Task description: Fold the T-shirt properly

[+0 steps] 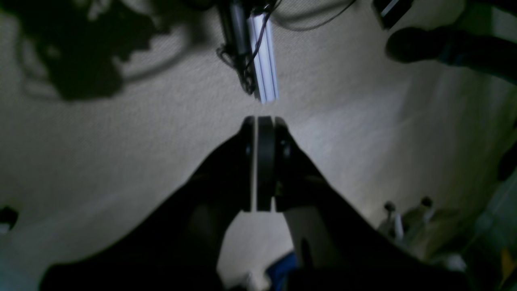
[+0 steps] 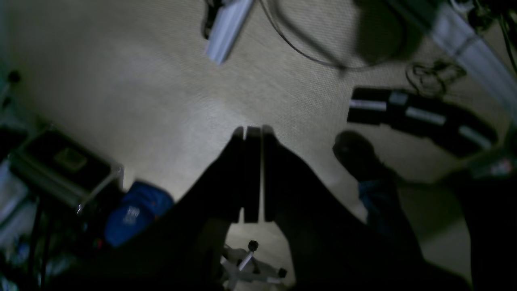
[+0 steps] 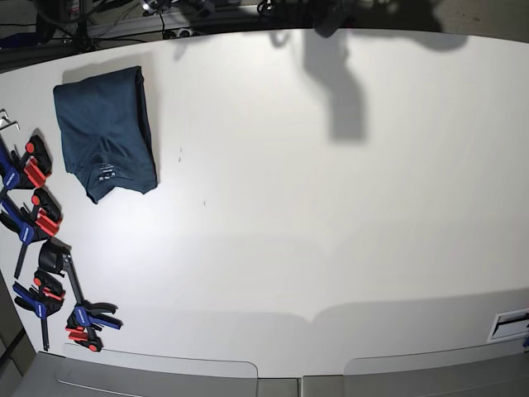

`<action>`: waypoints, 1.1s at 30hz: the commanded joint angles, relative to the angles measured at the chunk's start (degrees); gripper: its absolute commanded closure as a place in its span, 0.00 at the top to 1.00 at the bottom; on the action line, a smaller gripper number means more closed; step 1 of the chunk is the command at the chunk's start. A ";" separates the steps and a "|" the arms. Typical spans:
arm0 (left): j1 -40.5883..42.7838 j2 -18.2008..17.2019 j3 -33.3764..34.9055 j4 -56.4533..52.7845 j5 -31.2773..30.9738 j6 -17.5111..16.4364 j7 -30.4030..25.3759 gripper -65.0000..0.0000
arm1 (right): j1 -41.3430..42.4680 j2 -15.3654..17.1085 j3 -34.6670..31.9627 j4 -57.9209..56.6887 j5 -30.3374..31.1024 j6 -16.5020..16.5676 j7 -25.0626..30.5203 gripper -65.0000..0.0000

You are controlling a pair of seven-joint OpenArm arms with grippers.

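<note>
Big white table (image 3: pixel 331 207), mostly bare. The T-shirt (image 3: pixel 106 132) sits folded in the far left corner, with clamps (image 3: pixel 37 215) along the table's left edge. Both wrist cams show beige carpet (image 1: pixel 121 141) with cables and other clutter. The left gripper (image 1: pixel 264 119) and right gripper (image 2: pixel 252 129) are closed on nothing.

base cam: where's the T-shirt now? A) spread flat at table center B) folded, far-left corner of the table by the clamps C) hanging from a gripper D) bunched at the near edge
B: the T-shirt lies folded into a compact rectangle at the table's far-left corner, beside the clamps.
</note>
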 commanded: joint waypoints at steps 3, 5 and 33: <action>-1.73 0.07 -0.07 -2.51 -0.09 1.99 -1.90 0.00 | -0.17 -2.45 0.11 -3.82 0.04 -7.67 5.75 0.01; -3.39 0.31 -0.07 -4.39 -0.11 3.85 -2.91 0.00 | 0.02 -4.44 0.11 -5.95 0.00 -13.29 8.13 0.12; -10.23 0.52 0.17 -11.32 -0.33 7.45 -7.32 0.00 | 3.82 -12.92 0.33 -9.64 1.09 -24.92 9.09 0.17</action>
